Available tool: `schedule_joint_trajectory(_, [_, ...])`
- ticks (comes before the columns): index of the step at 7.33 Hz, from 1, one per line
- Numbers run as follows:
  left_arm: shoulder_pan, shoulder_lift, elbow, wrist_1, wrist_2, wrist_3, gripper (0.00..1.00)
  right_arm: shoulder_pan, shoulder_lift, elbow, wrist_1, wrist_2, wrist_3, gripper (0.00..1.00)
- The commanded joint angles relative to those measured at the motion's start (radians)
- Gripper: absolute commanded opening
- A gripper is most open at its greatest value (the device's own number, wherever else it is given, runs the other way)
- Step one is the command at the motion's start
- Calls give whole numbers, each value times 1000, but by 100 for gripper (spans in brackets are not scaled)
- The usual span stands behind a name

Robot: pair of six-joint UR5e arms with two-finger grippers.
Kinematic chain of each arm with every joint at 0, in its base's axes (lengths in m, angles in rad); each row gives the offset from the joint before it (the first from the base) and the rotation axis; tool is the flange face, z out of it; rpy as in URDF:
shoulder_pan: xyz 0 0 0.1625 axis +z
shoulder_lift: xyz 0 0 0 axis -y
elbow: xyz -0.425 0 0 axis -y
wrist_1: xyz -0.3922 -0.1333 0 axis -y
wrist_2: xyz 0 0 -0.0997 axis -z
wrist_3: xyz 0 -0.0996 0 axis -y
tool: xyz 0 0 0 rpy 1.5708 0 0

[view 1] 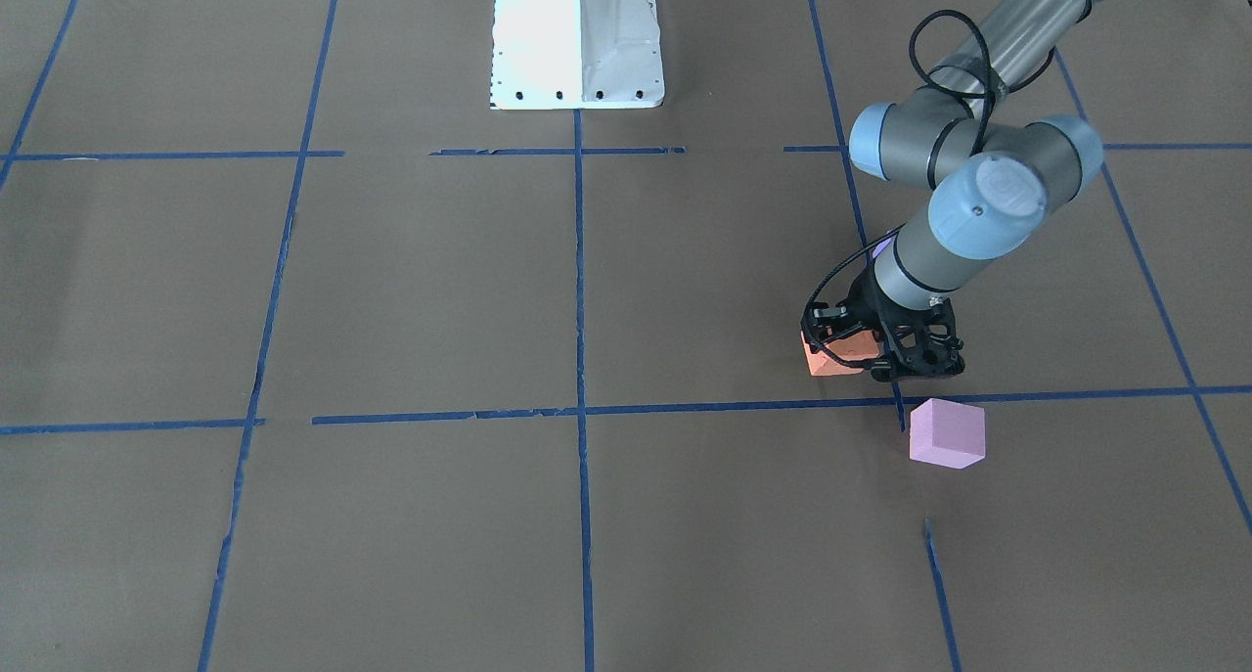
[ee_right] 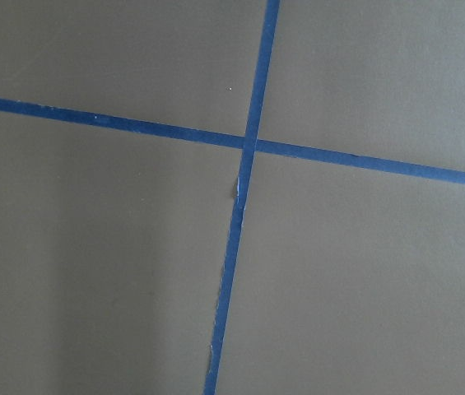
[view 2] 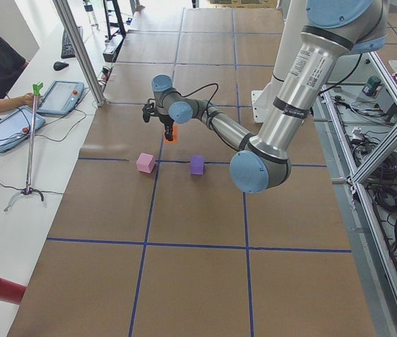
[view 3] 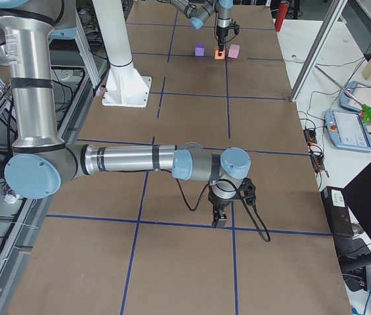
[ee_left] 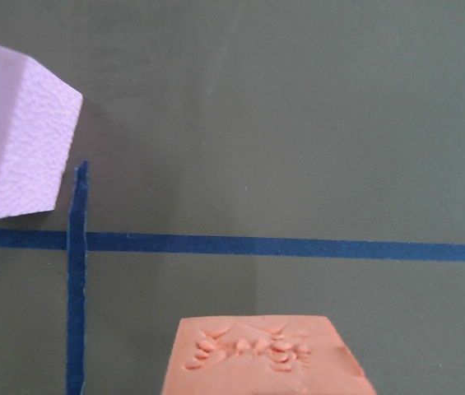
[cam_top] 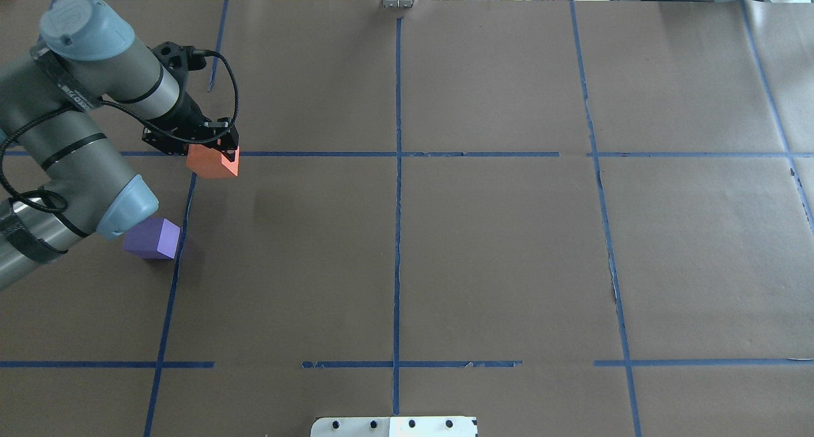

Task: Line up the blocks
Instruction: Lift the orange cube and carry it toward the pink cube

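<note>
My left gripper (cam_top: pixel 213 152) is shut on the orange block (cam_top: pixel 213 163), low over the brown paper beside a blue tape crossing. The orange block also shows in the front view (view 1: pixel 833 356) and at the bottom of the left wrist view (ee_left: pixel 265 358). The pale pink block (view 1: pixel 946 433) lies just beyond the tape line, apart from the gripper; it shows at the left wrist view's upper left (ee_left: pixel 14 132). My arm hides it in the overhead view. The blue-purple block (cam_top: pixel 152 238) lies nearer the robot base, under my left forearm. My right gripper (view 3: pixel 219 220) shows only in the side view; I cannot tell its state.
The white robot base (view 1: pixel 577 41) stands at the table's middle near edge. Blue tape lines (cam_top: pixel 397 154) grid the brown paper. The right wrist view shows only paper and a tape crossing (ee_right: pixel 247 144). An operator with tablets (view 2: pixel 8 126) sits along the far side.
</note>
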Motion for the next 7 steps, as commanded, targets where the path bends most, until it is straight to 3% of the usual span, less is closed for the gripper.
schedule_joint_trajectory(1, [-62,-2,-209,278,-1,94,0,0,0,0,0,0,1,100])
schedule_joint_trajectory(3, [-155,15,-271,370,-3,255,0,0,0,0,0,0,1,100])
schedule_joint_trajectory(5, [-171,145,-260,347,-36,436,0,0,0,0,0,0,1,100])
schedule_joint_trajectory(7, [-186,248,-211,179,-98,437,0,0,0,0,0,0,-1,100])
